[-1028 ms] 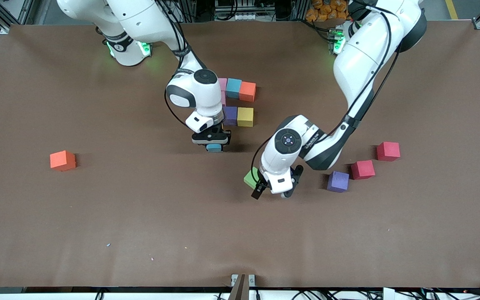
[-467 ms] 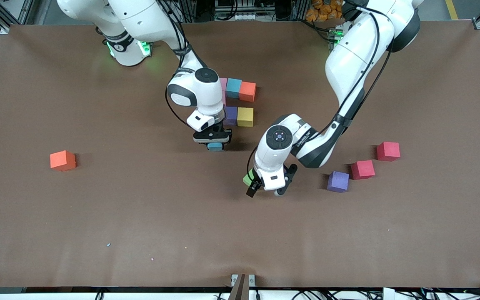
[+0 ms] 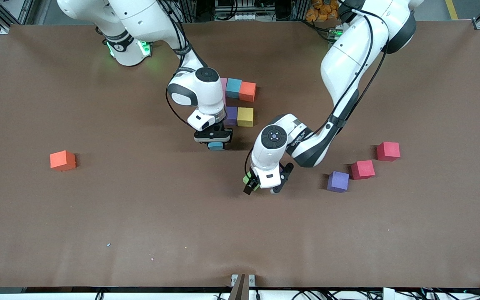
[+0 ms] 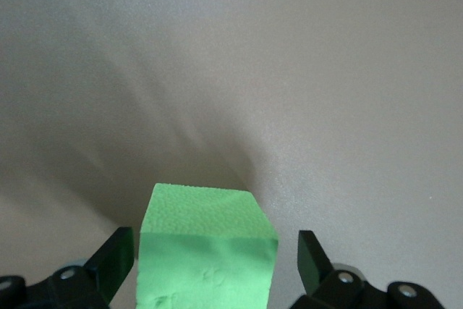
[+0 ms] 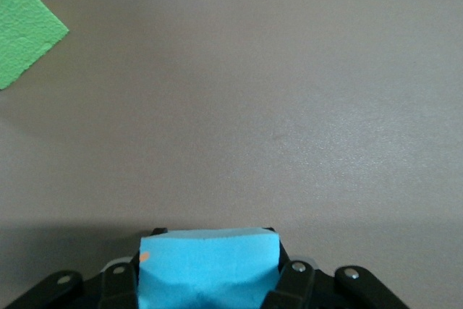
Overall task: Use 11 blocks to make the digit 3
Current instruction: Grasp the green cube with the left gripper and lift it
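Observation:
My right gripper is shut on a blue block, and the right wrist view shows that blue block squeezed between the fingers just above the brown table. It hangs over bare table beside the part-built figure: pink, blue and orange blocks in one row, purple and yellow in another. The right wrist hides the blocks between those rows. My left gripper is open around a green block, whose sides sit between the spread fingers.
A purple cube and two deep red cubes lie toward the left arm's end. An orange-red cube sits alone toward the right arm's end. The green block's corner shows in the right wrist view.
My left gripper has slid toward the right arm's end and now straddles the green block. The right gripper with its blue block has barely shifted.

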Robot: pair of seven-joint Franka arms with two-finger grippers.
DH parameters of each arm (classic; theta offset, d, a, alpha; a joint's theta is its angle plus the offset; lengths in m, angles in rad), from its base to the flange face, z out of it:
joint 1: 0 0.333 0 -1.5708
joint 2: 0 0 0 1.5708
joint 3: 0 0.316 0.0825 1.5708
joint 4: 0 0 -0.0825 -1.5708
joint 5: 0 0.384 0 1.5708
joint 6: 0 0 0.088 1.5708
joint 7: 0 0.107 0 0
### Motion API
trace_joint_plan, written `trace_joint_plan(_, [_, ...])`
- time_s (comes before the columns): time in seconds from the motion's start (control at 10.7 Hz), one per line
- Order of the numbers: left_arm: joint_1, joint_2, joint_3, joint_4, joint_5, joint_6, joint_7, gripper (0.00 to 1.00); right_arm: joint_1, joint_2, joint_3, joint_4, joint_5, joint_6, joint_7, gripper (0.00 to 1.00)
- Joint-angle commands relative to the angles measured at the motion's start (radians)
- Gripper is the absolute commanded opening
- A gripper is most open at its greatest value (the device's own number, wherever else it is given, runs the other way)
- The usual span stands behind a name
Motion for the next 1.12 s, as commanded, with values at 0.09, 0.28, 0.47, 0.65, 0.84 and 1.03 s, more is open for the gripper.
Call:
trace_joint_plan(0.09, [-0.005,0.01,0.012,0.003,0.005,0.011,0.027,0.26,-0.001,-0.027,-0.002,-0.04,-0.026,0.009,0.036,0.09])
trace_joint_plan(0.28, [-0.001,0.001,0.012,0.0,0.004,0.005,0.023,0.06,-0.004,-0.027,0.0,-0.039,-0.026,0.007,0.036,0.34])
trace_joint_plan(0.47, [0.006,-0.022,0.011,-0.009,-0.037,-0.05,0.014,0.04,-0.004,-0.027,-0.002,-0.039,-0.026,0.009,0.037,0.71])
trace_joint_plan(0.65, [0.006,-0.056,0.011,-0.009,-0.108,-0.168,-0.008,0.02,-0.003,-0.027,-0.002,-0.039,-0.026,0.009,0.068,0.99])
trace_joint_plan(0.84, [0.009,-0.086,0.009,-0.011,-0.13,-0.228,-0.151,0.02,-0.003,-0.028,-0.002,-0.037,-0.026,0.009,0.073,1.0])
trace_joint_plan(1.03, [0.007,-0.105,0.009,-0.029,-0.128,-0.228,-0.33,0.02,-0.004,-0.044,-0.002,-0.037,-0.026,0.006,0.071,1.0])
